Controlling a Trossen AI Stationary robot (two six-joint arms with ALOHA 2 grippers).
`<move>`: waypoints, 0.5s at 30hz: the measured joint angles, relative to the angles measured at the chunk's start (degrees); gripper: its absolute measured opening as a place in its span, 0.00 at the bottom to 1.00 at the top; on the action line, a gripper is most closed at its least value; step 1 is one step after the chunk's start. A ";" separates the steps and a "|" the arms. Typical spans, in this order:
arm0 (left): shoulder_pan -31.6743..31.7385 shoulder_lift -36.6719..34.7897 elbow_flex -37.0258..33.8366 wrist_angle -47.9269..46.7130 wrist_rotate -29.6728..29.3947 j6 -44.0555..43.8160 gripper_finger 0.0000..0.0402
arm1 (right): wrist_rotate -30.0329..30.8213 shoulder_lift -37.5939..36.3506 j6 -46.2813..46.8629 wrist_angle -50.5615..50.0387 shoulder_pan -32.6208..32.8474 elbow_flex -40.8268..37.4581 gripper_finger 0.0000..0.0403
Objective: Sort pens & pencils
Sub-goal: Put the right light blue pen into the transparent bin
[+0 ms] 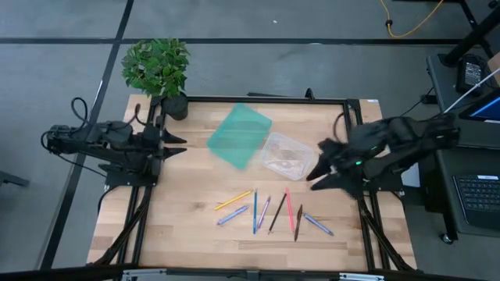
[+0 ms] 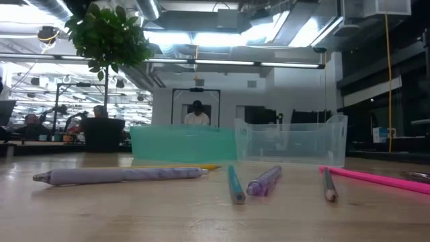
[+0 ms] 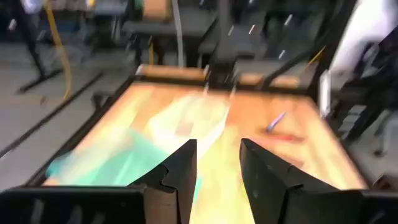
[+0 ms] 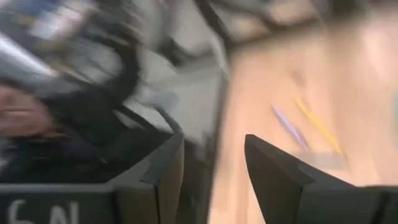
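wooden worktop (image 1: 180, 218) shows me no readable labels; pens & pencils (image 1: 269, 211) near the front edge, both jaws open, empty.

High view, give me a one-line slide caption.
Both open grippers, left and right, move beside teal and clear bins; pens and pencils lie unsorted.

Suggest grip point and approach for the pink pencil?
Judgement call: take the pink pencil mid-shaft, coming straight down with the right tool, fingers across its length. It lies flat on the table, running nearly front-to-back, with a brown one close beside its lower end, so grip higher up.
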 joint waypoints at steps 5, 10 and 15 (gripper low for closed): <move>-0.28 4.38 3.28 -6.33 -4.78 -1.17 0.29 | 5.64 13.28 15.66 -22.81 3.13 12.81 0.40; -0.28 6.37 3.47 -8.42 -6.01 -1.47 0.29 | 6.15 20.98 28.90 -35.43 7.46 16.21 0.40; -0.23 7.02 3.47 -8.54 -6.41 -1.21 0.29 | 10.03 25.58 38.40 -37.55 13.74 16.24 0.40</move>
